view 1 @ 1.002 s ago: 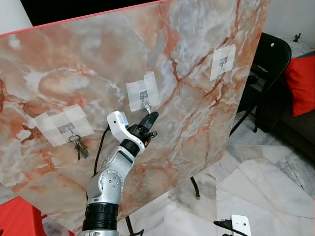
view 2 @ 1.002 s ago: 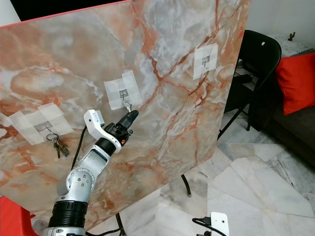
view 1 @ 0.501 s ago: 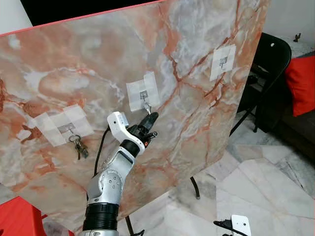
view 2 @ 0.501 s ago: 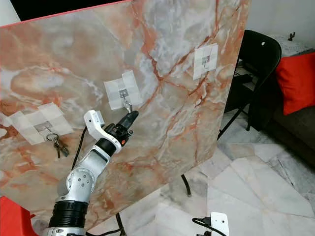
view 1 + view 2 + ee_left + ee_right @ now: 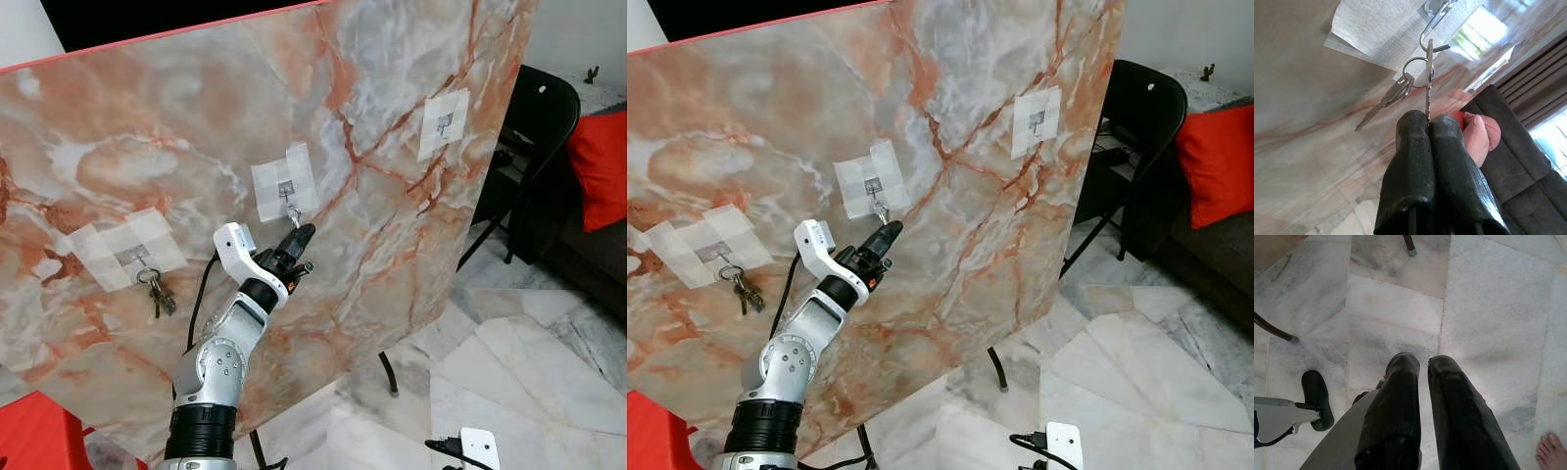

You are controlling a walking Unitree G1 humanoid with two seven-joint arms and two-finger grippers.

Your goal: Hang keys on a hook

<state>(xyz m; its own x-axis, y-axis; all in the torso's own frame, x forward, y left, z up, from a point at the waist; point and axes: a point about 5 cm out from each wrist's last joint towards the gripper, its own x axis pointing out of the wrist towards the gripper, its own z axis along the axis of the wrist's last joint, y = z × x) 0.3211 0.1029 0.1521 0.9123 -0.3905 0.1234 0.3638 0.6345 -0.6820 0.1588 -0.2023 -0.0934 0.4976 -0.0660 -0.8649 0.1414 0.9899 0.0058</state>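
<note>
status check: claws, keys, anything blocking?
Left claw shut on the keys, ring right at the middle hook, seating unclear. Right claw idle over the floor. Nothing blocking.
</note>
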